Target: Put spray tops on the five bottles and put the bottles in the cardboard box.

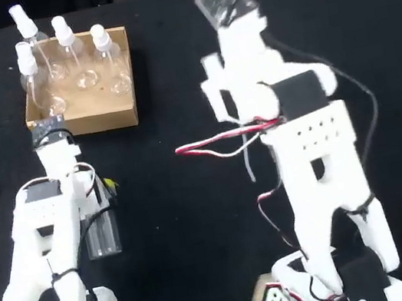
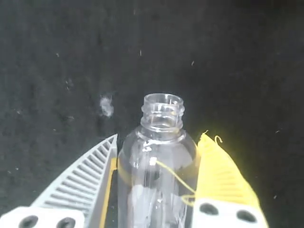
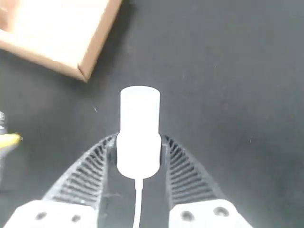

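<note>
My left gripper is shut on a clear bottle with a bare, open threaded neck, clamped between a white finger and a yellow finger. From above, this bottle stands beside the left arm at the near left of the table. My right gripper is shut on a white spray top, and its thin dip tube runs back between the fingers. The cardboard box sits at the far left. Several clear bottles with white spray tops stand upright inside it.
The table is covered in black cloth. The right arm stands tall over the middle right, with red and white wires looping out to its left. A corner of the cardboard box lies beyond the spray top in the right wrist view.
</note>
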`<state>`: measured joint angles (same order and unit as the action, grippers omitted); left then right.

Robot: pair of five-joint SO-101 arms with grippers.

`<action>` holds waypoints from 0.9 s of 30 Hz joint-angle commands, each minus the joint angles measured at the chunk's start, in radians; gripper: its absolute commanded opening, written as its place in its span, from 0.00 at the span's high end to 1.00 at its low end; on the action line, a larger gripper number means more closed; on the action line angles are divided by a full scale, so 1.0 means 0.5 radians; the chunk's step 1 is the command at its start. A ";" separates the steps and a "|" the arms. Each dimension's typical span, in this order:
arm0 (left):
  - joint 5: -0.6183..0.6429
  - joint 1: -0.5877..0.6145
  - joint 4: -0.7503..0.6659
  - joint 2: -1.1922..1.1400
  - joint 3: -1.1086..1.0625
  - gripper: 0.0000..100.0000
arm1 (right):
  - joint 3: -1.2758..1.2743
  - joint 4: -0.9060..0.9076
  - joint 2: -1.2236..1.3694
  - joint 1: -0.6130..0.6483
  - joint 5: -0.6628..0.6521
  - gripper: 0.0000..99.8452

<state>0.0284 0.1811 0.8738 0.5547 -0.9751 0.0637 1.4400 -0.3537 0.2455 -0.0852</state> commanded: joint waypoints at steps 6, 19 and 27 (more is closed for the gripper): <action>-0.071 -0.020 -0.089 0.749 -0.287 0.80 | 0.493 0.098 0.054 0.316 0.157 0.99; -0.071 -0.029 -0.107 1.135 -0.450 0.80 | 1.085 0.098 0.265 0.620 0.393 0.99; -0.071 -0.029 -0.107 1.556 -0.631 0.80 | 1.484 0.018 0.489 0.761 0.393 0.99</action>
<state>-0.0023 0.1780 0.8355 1.2559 -1.2866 0.7050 1.4891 -0.1281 0.5938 0.1005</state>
